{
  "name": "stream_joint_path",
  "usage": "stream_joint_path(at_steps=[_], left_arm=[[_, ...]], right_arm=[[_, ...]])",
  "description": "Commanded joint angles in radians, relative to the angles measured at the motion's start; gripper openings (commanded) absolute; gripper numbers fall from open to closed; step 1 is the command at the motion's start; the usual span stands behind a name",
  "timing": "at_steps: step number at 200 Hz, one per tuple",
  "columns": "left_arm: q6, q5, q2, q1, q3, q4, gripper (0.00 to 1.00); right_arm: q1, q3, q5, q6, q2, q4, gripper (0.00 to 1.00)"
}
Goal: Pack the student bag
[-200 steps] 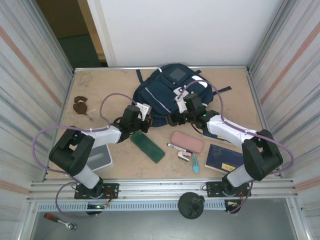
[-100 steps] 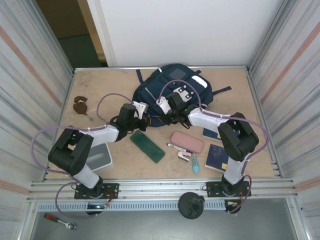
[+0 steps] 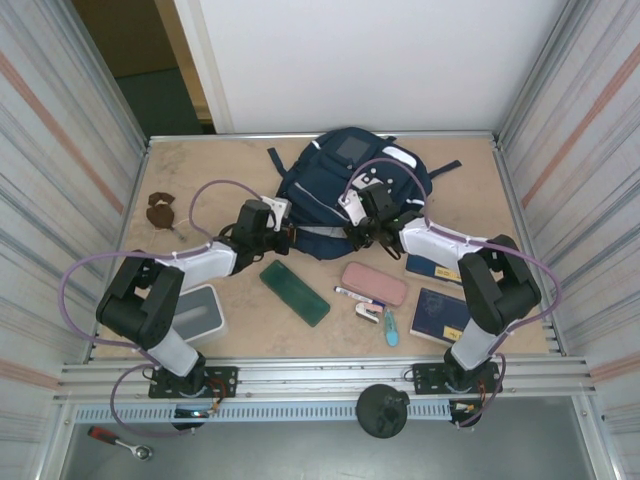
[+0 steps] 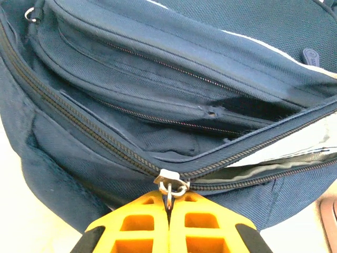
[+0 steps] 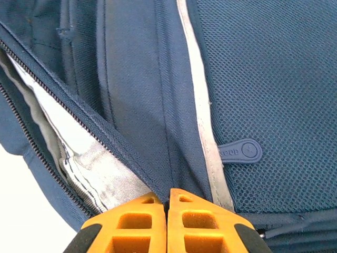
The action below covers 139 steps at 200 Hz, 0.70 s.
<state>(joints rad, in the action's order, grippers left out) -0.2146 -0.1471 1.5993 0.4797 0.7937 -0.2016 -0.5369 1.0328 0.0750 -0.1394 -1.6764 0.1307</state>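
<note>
Navy student bag (image 3: 322, 185), white-trimmed, grey lining exposed, zipper pull (image 4: 171, 184) clamped by left gripper (image 4: 169, 204), opening edge pinched by right gripper (image 5: 167, 197).

Navy student bag (image 3: 325, 190), flat, partly unzipped

white back wall (image 3: 380, 60), corrugated side walls (image 3: 60, 150), tan tabletop (image 3: 200, 165)

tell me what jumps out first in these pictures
The big navy backpack sits at the far middle of the table, zip partly open. Both grippers pinch it: the left gripper on the zipper pull, the right gripper on the fabric edge. A pink pouch and booklets lie nearer.
</note>
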Motion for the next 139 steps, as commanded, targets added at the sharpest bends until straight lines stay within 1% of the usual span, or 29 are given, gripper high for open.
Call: stream_joint_path(at_steps=[1,12,19,38,50,70,86,107,122,139], left_arm=[[-0.003,0.022,0.001,-0.021,0.023,0.069,0.00],[-0.011,-0.019,-0.002,-0.021,0.028,0.063,0.00],[-0.009,-0.057,-0.005,-0.021,0.031,0.058,0.00],[-0.016,-0.144,-0.014,-0.021,0.040,0.049,0.00],[-0.019,-0.184,-0.023,-0.020,0.044,0.045,0.00],[-0.020,-0.213,-0.041,-0.020,0.046,0.045,0.00],[-0.022,-0.219,-0.054,-0.018,0.043,0.046,0.00],[-0.024,-0.219,-0.068,-0.018,0.035,0.044,0.00],[-0.027,-0.215,-0.075,-0.018,0.028,0.039,0.00],[-0.032,-0.197,-0.083,-0.018,0.017,0.036,0.00]], right_arm=[[0.049,0.024,-0.105,0.027,0.041,0.068,0.03],[0.048,0.032,-0.072,0.027,0.053,0.081,0.06],[0.045,0.031,-0.038,0.027,0.065,0.085,0.10],[0.041,0.024,0.104,0.036,0.099,0.076,0.32],[0.026,0.031,0.177,0.047,0.104,0.059,0.48],[-0.018,0.056,0.215,0.050,0.076,0.033,0.62],[-0.050,0.095,0.216,0.047,0.023,0.017,0.68],[-0.085,0.167,0.210,0.032,-0.071,0.024,0.71],[-0.098,0.207,0.207,0.022,-0.137,0.023,0.71],[-0.101,0.231,0.213,0.022,-0.183,0.031,0.65]])
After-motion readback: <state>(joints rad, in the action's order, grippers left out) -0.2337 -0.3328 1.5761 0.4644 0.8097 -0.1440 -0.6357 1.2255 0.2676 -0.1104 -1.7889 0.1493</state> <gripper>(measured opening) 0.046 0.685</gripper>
